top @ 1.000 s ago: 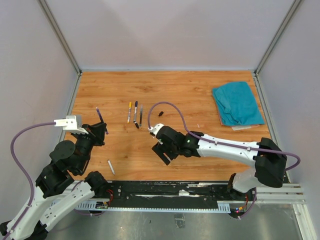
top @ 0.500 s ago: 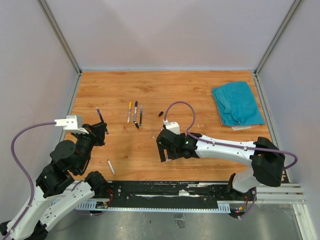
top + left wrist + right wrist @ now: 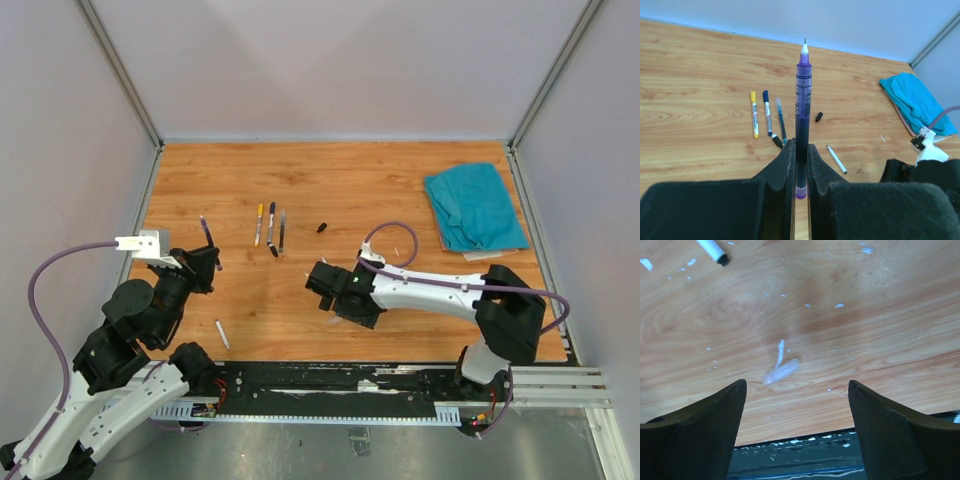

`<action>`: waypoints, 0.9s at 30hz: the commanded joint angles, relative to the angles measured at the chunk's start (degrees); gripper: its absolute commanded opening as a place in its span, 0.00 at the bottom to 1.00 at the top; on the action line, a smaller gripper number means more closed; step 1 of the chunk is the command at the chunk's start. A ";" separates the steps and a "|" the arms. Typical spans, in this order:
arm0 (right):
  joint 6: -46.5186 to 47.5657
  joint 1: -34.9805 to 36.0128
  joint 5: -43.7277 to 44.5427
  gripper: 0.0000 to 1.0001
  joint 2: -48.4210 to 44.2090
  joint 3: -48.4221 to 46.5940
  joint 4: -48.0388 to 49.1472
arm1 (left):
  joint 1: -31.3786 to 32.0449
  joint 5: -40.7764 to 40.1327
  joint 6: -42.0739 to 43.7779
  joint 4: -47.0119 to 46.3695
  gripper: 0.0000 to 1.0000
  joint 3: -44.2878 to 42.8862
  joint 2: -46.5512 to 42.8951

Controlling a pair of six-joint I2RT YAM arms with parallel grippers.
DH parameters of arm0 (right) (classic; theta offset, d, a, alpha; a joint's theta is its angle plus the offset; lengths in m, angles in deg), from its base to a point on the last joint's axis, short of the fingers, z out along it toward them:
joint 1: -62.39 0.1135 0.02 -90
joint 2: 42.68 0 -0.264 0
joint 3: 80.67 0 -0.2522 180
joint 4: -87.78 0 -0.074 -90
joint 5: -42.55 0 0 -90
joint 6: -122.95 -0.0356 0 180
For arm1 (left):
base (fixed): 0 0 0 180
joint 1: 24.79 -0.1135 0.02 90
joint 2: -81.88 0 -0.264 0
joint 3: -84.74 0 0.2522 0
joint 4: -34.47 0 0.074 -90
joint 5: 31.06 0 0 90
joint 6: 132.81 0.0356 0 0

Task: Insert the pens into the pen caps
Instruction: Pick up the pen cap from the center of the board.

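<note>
My left gripper (image 3: pixel 800 147) is shut on a purple pen (image 3: pixel 801 100), held upright with its bare tip up; it also shows in the top view (image 3: pixel 207 240). Three pens lie side by side: one with a yellow end (image 3: pixel 754 114), a dark blue one (image 3: pixel 768 112) and a thin one (image 3: pixel 781 120). A black cap (image 3: pixel 818 117) lies right of them. A white pen (image 3: pixel 836 159) lies near my right gripper. My right gripper (image 3: pixel 797 385) is open and empty, low over a small clear cap (image 3: pixel 781 371) near the table's front edge. The white pen's black end (image 3: pixel 712 250) shows at the top left.
A teal cloth (image 3: pixel 475 207) lies at the back right. Another white pen (image 3: pixel 222 334) lies near the front edge beside my left arm. The black base rail (image 3: pixel 350 380) runs along the near edge. Pale scraps dot the wood under my right gripper.
My right wrist has swung round, its fingers pointing mostly down. My left gripper with the purple pen has barely moved.
</note>
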 commanded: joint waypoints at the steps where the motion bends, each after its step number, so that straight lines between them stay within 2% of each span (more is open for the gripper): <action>1: -10.69 0.43 4.62 0.81 5.25 -8.74 -9.93 | 0.30 1.89 1.17 -1.90 0.00 0.40 0.12; 5: -12.87 0.40 4.24 0.80 11.15 -14.78 -15.89 | 0.30 2.21 1.56 -1.94 0.00 0.47 0.24; 10: -14.04 0.47 1.63 0.72 16.33 -19.76 -18.57 | 0.30 3.53 1.94 -2.21 0.00 0.48 1.20; 27: -15.58 -0.81 -4.47 0.64 17.51 -14.96 -12.09 | 0.30 4.14 2.21 -2.38 0.00 0.61 1.52</action>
